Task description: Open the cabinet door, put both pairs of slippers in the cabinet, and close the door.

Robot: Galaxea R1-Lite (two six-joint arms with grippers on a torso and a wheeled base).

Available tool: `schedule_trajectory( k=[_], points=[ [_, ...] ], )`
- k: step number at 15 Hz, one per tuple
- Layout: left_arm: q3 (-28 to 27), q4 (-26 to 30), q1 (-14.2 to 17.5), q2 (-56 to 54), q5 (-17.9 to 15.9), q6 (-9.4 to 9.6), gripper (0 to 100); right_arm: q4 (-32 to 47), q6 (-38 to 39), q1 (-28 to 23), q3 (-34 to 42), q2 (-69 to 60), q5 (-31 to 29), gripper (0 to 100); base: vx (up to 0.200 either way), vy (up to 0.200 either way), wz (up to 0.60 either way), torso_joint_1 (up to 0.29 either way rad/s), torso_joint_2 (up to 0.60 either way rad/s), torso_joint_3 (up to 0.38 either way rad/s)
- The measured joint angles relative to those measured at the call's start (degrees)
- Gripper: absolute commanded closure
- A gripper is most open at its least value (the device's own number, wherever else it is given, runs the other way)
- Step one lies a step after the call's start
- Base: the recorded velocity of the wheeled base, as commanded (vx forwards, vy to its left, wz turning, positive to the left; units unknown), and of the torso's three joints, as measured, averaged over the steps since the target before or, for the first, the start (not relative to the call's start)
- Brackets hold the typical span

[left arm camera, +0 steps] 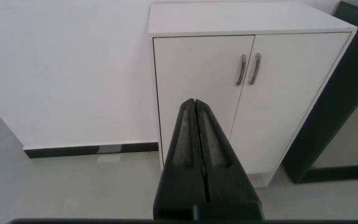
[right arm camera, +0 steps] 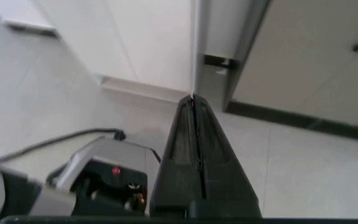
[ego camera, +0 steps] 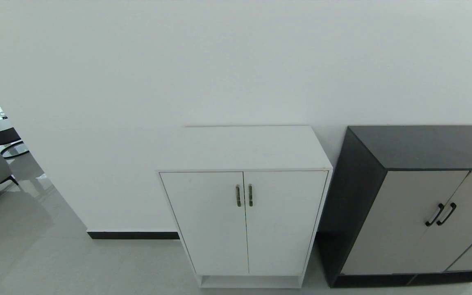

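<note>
Pale wall (ego camera: 137, 82) backs cabinet (ego camera: 252, 147) — doors (ego camera: 207, 221) shut, seemingly.

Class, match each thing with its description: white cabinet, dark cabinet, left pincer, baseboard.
Things:
1. white cabinet
2. dark cabinet
3. left pincer
4. baseboard

Descriptions:
a. fingers pressed together, holding nothing
b. curved black handles
c. low dark strip at floor level
d. straight metallic handles

Pairs: 1-d, 2-b, 3-a, 4-c.
</note>
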Motion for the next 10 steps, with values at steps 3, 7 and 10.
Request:
schedule_trajectory(
  k=[3,7,10],
  points=[
    [0.0,0.0,0.0,0.0,0.0,0.02,100,0.3,-1.8,-2.6,0.4,-3.5,0.7,100,0.0,0.0,0.0,0.0,0.0,0.0],
    [0.0,0.0,0.0,0.0,0.0,0.0,100,0.4,-0.9,-14.2,0.5,-12.8,0.7,100,0.0,0.0,0.0,0.0,0.0,0.0],
    [0.0,0.0,0.0,0.0,0.0,-0.07,100,0.4,-0.6,-18.1,0.5,-19.5,1.0,100,0.0,0.0,0.0,0.0,0.0,0.0]
  ],
)
